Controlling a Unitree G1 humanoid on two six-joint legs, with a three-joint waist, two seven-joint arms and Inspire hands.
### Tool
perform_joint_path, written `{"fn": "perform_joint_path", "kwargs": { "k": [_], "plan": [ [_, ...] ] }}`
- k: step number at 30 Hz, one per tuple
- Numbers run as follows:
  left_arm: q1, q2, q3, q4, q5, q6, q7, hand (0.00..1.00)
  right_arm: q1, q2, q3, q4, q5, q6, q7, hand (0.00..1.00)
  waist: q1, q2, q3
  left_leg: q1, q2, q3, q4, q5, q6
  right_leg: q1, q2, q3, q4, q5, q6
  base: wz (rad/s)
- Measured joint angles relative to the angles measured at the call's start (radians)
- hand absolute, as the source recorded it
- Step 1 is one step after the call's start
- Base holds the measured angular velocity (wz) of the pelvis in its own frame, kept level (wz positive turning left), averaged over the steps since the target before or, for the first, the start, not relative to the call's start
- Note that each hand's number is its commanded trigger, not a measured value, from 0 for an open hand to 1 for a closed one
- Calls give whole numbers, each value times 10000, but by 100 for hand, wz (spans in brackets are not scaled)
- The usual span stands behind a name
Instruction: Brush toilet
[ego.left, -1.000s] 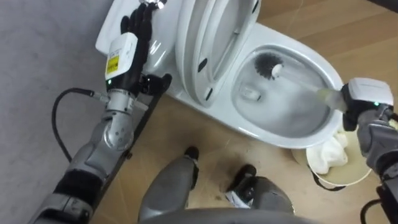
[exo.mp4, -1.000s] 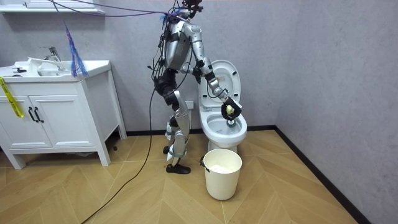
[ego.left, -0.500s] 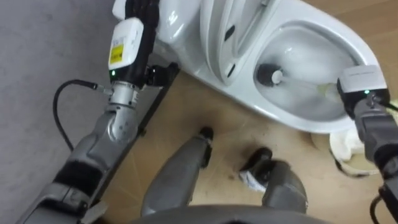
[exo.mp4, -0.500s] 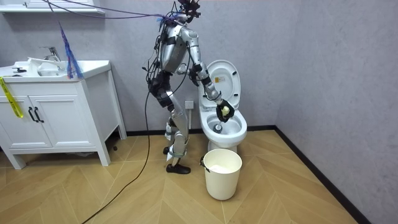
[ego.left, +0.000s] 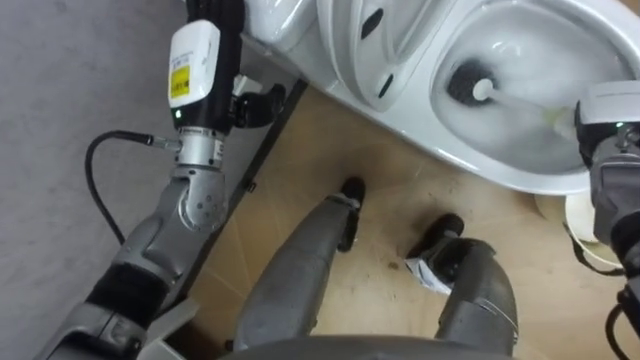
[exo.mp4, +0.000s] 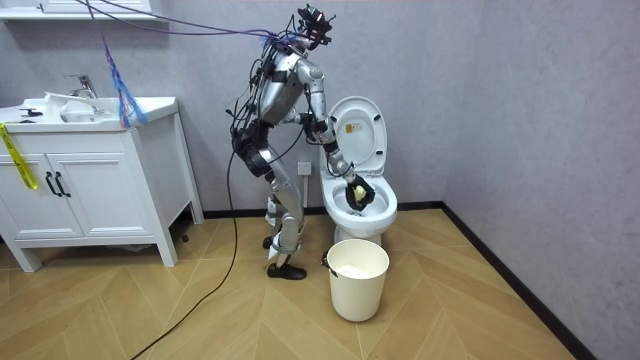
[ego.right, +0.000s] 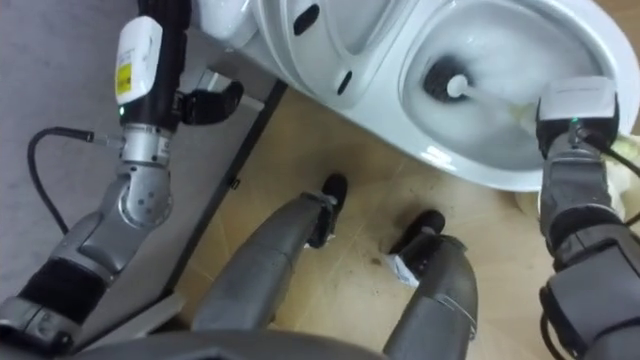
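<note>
Left eye view: my right hand (ego.right: 574, 108) sits at 3 o'clock, fingers grasping the toilet brush (ego.left: 470, 86), whose head is down in the toilet (ego.left: 500, 170) bowl. My left hand (ego.left: 222, 15) is up at 11 o'clock; I cannot tell its grip.

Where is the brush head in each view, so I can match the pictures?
Left eye view: brush head in the bowl, upper right.
Right eye view: brush head in the bowl, right of centre, near the top.
Room view: too small to tell; it would be down in the bowl, under the right hand.
Shared landmark: the raised toilet lid.
</note>
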Motion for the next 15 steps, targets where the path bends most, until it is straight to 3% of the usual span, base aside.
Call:
{"fn": "perform_joint_path", "kwargs": {
  "k": [3, 5, 8, 11, 15],
  "plan": [
    [-27, 102, -168, -112, -215, 6, 269, 0, -11, -19, -21, 293, 1940, -251, -114, 100, -69, -2, 4, -256, -35, 321, 212, -32, 94, -338, -212, 142, 458, -197, 28, 10],
    [-5, 331, -195, -220, -192, 117, 507, 0, -140, -27, -109, 294, 3261, -543, -350, 100, -292, -153, 58, -409, -42, 614, 349, -42, 153, -638, -377, 388, 798, -359, 35, 8],
    [-47, 513, -136, -457, -190, 238, 732, 0, -409, -86, -239, 339, 4798, -897, -365, 100, -491, -321, 131, -683, 0, 720, 554, -62, 189, -940, -419, 467, 1078, -439, -22, 4],
    [-64, 510, -42, -539, -115, 364, 866, 0, -445, -88, -836, 341, 5049, -1249, -391, 100, -658, -361, 127, -907, -10, 804, 677, -48, 223, -1165, -508, 502, 1311, -468, -43, 8],
    [-54, 509, -4, -533, -58, 609, 872, 0, -444, -23, -917, 314, 4612, -1336, -409, 100, -840, -354, 123, -920, -26, 886, 791, -76, 300, -1206, -573, 558, 1474, -473, -45, 0]
  ]
}}
